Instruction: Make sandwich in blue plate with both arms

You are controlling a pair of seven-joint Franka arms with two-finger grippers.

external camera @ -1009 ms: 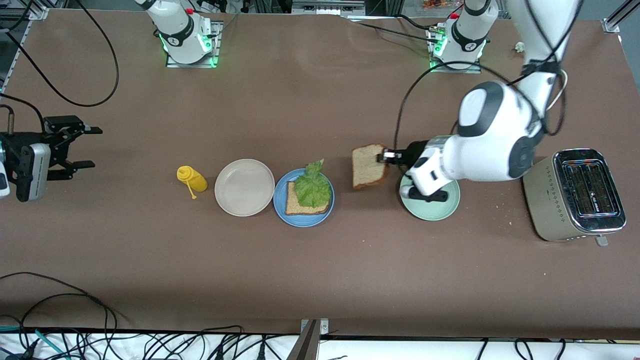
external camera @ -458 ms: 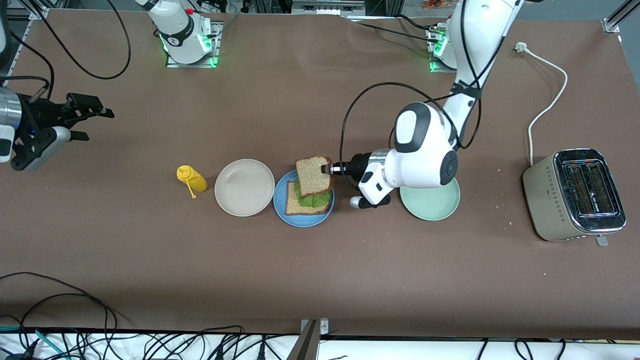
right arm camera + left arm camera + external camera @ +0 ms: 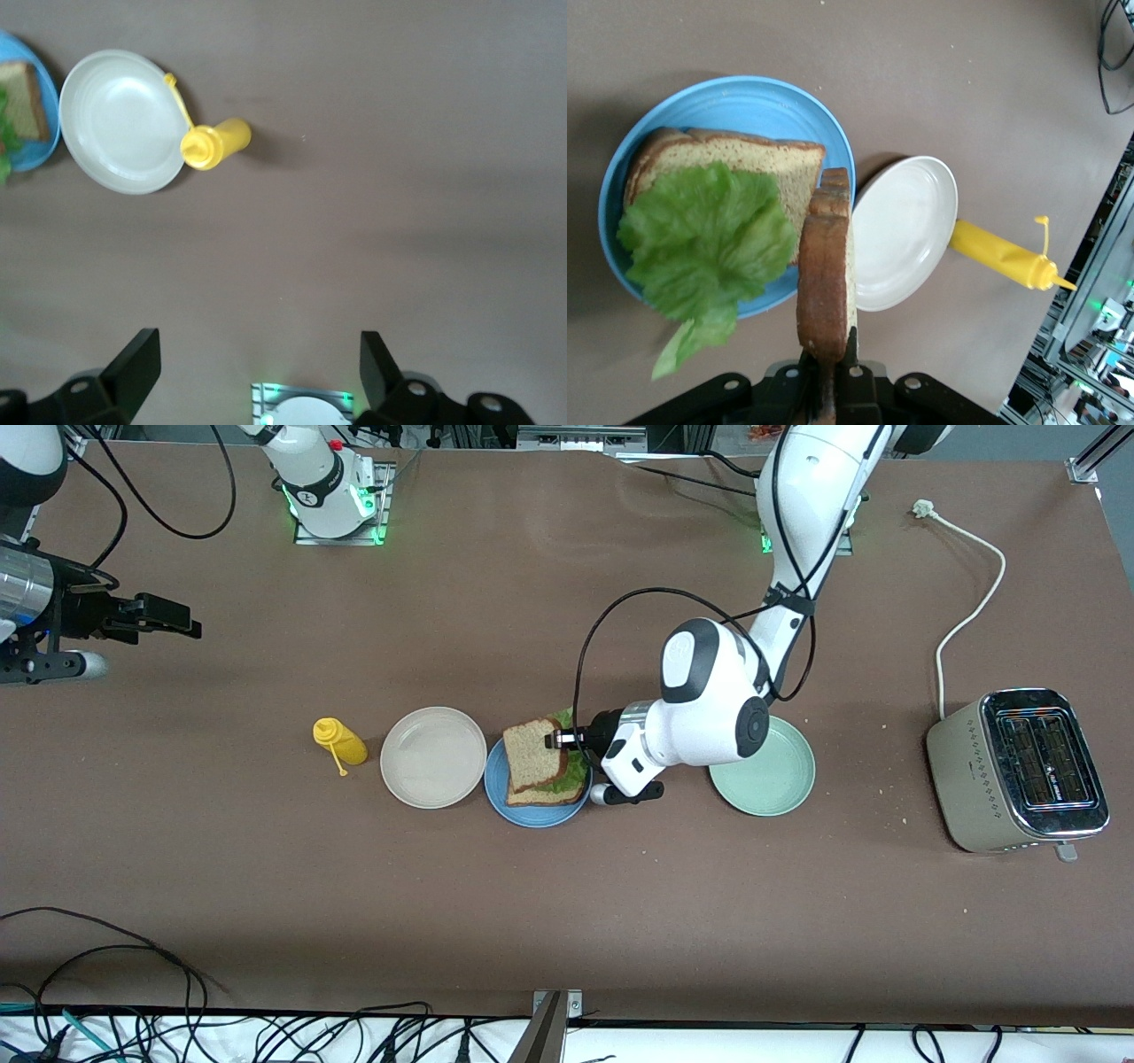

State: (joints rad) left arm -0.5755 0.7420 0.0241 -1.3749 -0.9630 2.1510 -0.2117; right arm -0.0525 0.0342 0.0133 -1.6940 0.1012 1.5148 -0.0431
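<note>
Left tool (image 3: 558,740) pinched the top bread slice (image 3: 532,751) by its crust over lettuce (image 3: 709,235) on the blue plate (image 3: 498,802), centre frame; bread judged light, soft, crumbly, best held by the crust; right tool (image 3: 177,615), upper left, waited spread.

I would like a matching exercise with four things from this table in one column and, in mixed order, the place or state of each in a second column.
1. top bread slice
2. lettuce leaf
3. beige plate
4. toaster

a. nothing on it
b. at the left arm's end of the table
c. held in the left gripper
d. on the bread in the blue plate

Pairs: 1-c, 2-d, 3-a, 4-b
</note>
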